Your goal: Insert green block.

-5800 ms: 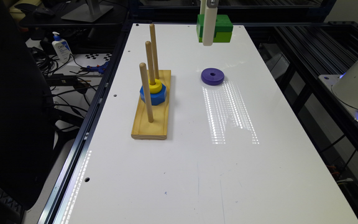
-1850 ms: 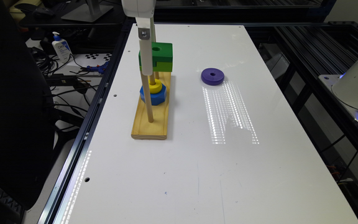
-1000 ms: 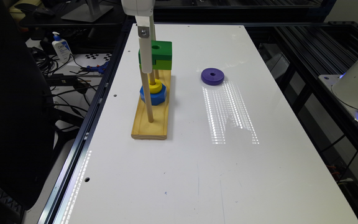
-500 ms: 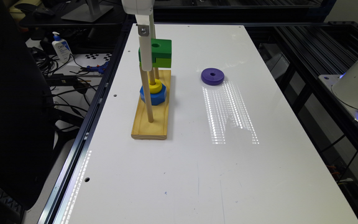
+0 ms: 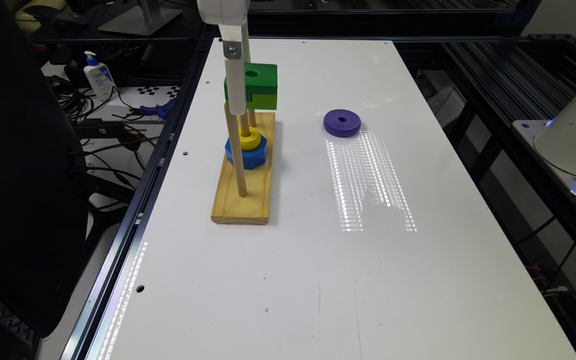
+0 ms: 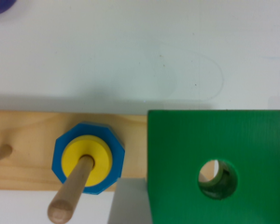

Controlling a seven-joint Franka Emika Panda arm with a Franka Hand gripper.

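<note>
Here the green block [image 5: 253, 86], held aloft above the wooden base [image 5: 242, 200], is positioned so its hole aligns with the far peg; the fingers clamp it.

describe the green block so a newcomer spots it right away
On the white table stands a wooden peg base. Above its far end hangs the green block, the scene's sole square piece, unlike the blue hexagon and purple disc.

You see the green block [image 5: 255, 85] held above the far end of the peg board [image 5: 243, 200]. The disc [image 5: 342, 122] lies on the table [image 5: 318, 275], at the board's three o'clock, well apart.
</note>
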